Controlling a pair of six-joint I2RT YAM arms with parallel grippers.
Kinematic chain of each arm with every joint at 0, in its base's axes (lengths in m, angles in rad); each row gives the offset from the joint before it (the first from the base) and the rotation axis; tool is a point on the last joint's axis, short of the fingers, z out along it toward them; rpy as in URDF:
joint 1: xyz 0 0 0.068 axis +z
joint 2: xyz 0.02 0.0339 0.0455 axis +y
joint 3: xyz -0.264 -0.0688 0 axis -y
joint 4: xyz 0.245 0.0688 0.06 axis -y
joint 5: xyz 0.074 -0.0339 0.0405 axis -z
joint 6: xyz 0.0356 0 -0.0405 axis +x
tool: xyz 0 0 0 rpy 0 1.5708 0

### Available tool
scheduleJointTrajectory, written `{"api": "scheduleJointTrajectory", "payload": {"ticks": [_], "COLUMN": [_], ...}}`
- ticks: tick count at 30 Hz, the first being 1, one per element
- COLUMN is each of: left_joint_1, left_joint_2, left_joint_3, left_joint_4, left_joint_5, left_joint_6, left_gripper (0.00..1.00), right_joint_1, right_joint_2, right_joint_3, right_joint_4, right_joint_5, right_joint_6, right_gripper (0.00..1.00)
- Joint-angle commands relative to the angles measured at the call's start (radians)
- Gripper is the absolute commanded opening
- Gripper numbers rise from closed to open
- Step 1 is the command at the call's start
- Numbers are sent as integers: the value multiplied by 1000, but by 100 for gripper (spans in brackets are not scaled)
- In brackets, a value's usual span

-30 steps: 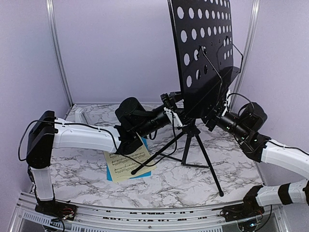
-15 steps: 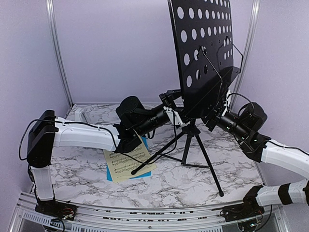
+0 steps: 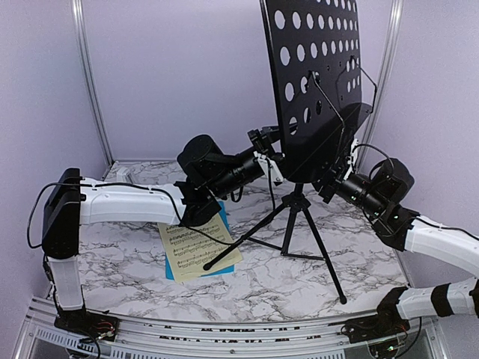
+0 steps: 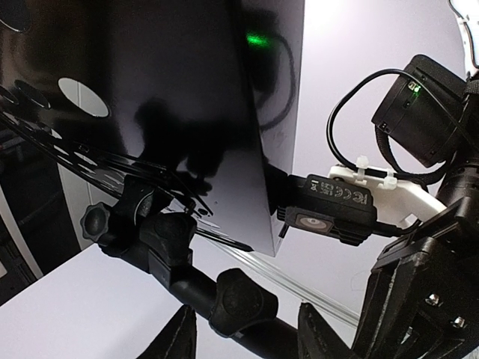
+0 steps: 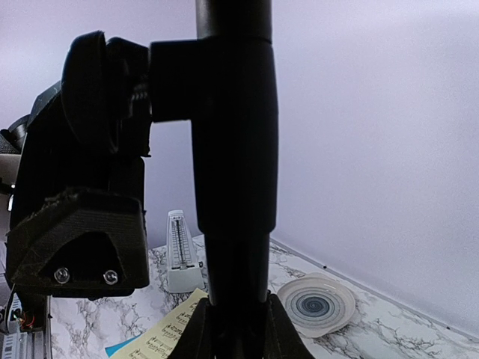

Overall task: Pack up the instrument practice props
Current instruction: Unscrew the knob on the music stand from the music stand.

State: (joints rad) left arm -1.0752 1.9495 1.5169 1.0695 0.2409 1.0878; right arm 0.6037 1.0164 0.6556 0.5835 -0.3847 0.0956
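toward 2 o'clock on the table (image 3: 262,284), the music stand (image 3: 318,82) stands upright, stiff but probably top-heavy on thin legs. the right gripper (image 5: 236,329) pinches its post; the left gripper (image 4: 243,329) is spread around the knobbed joint, likely the sturdiest hold.

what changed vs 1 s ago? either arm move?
The left gripper and its wrist rose slightly beside the music stand. Its jaws are open, and it neither grabbed nor released anything. Unchanged: the right gripper is clamped on the stand's post, the stand is upright, and the sheet-music pages lie flat.
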Motion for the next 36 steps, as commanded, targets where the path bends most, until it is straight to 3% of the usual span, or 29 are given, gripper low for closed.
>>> {"api": "scheduleJointTrajectory", "payload": {"ticks": [1,11,18,26,30,36], "left_joint_1": [1,-18,-44,-115,-137,-159], "left_joint_2": [9,35,87,262,324,368], "left_joint_3": [33,53,48,206,283,351], "left_joint_4": [-33,-2,133,387,479,539], "left_joint_5": [37,28,-88,-272,-333,-405], "left_joint_6": [12,11,-6,-58,-138,-140], "left_gripper": [44,23,10,4,5,11], "right_joint_1": [-1,-1,1,2,7,15], "right_joint_2": [12,17,20,32,39,50], "right_joint_3": [24,27,31,26,28,38], "right_joint_4": [-25,-27,-28,-11,-12,-17], "right_joint_5": [-23,-20,-16,-12,-8,2], "right_joint_6": [18,18,21,24,15,7], "right_gripper": [0,0,0,0,0,0]}}
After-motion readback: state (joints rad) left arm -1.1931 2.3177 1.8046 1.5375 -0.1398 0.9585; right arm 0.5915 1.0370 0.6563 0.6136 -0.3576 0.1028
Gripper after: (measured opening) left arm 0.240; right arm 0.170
